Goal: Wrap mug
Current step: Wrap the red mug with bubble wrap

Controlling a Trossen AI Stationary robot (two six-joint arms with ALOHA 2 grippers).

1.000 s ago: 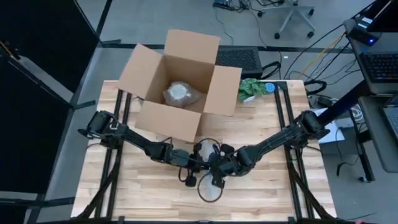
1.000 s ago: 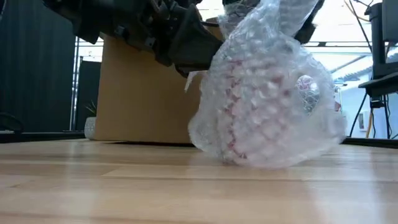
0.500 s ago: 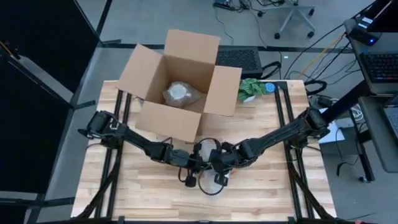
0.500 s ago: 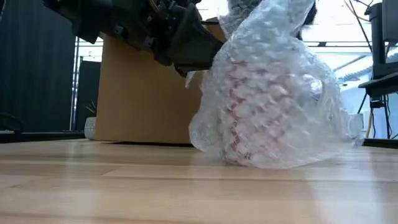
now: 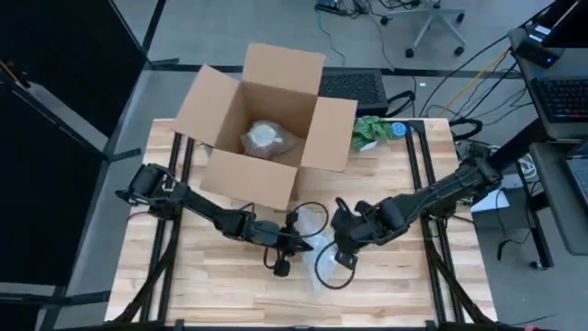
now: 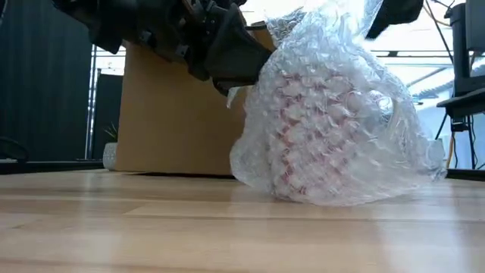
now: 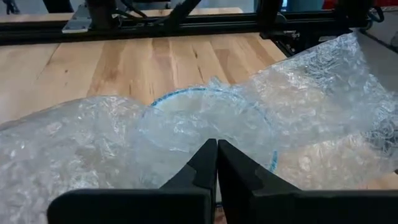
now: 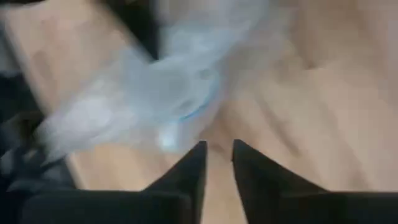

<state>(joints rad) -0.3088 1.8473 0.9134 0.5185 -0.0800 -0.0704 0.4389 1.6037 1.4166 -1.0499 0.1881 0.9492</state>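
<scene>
The mug (image 6: 303,129), red-patterned with a blue rim (image 7: 205,118), stands on the table inside a loose bundle of clear bubble wrap (image 5: 317,262). My left gripper (image 7: 216,155) sits at the bundle's left side, shut on the wrap. To the bundle's right, my right gripper (image 5: 342,256) is a little open, with nothing between its fingers (image 8: 196,165). In the low view it shows only as a dark shape (image 6: 394,11) above the wrap's raised end. My left gripper pinches the bubble wrap at its edge (image 7: 214,138) on the bundle's left side, between its two shut fingers. The fingers come nearly level from the table's left. The wrap stands up over the mug, and the bundle rests on the table.
An open cardboard box (image 5: 220,175) stands at the back left with another wrapped bundle (image 5: 268,138) inside. A small green plant (image 5: 372,131) sits at the back. Bare wood lies along the table's near edge (image 5: 230,303).
My right gripper has drawn away from the bundle toward the table's right edge. The wrap's right side has sagged outward and spread lower. The left gripper and the mug have stayed in place.
</scene>
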